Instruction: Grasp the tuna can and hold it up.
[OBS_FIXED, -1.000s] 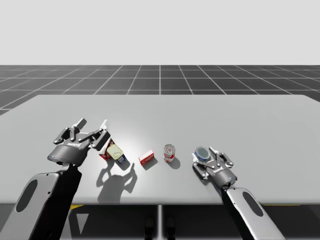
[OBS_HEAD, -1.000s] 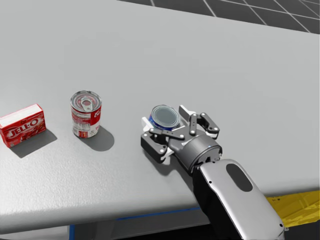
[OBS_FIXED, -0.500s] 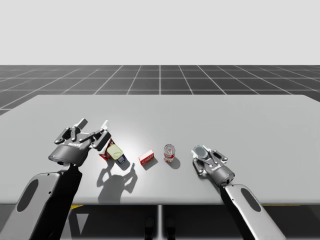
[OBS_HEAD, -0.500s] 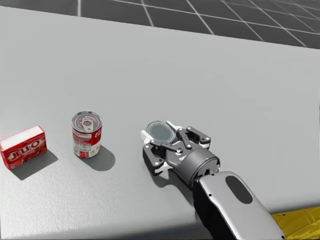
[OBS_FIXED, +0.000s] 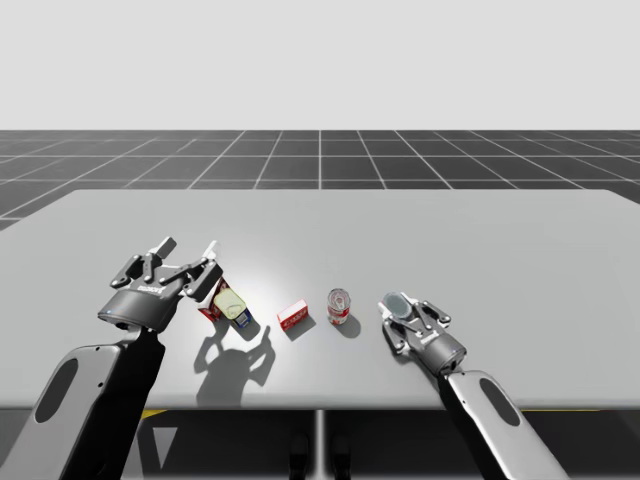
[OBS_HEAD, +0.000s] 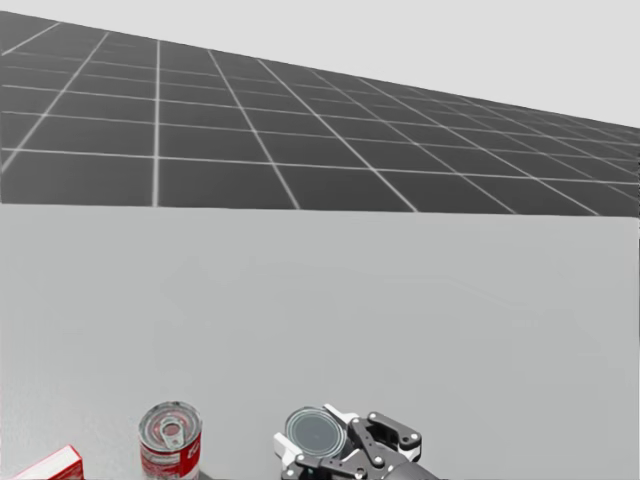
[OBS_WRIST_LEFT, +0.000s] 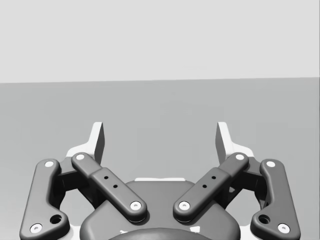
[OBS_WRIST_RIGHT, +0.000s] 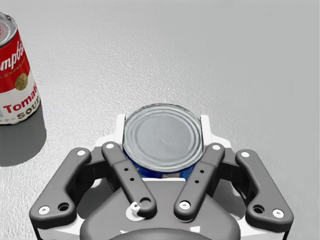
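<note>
My right gripper (OBS_WRIST_RIGHT: 162, 125) is clamped on the blue side wall of the low round silver-lidded metal tuna can (OBS_WRIST_RIGHT: 162, 139), near the red-and-white soup can (OBS_WRIST_RIGHT: 15, 75); it looks rigid, light and probably slick, so a hold across its full width seems best.

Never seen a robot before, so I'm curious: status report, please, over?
Right hand shut on the tuna can. Left hand open, holding nothing. Soup can stands beside the right hand, apart, not in the way.
</note>
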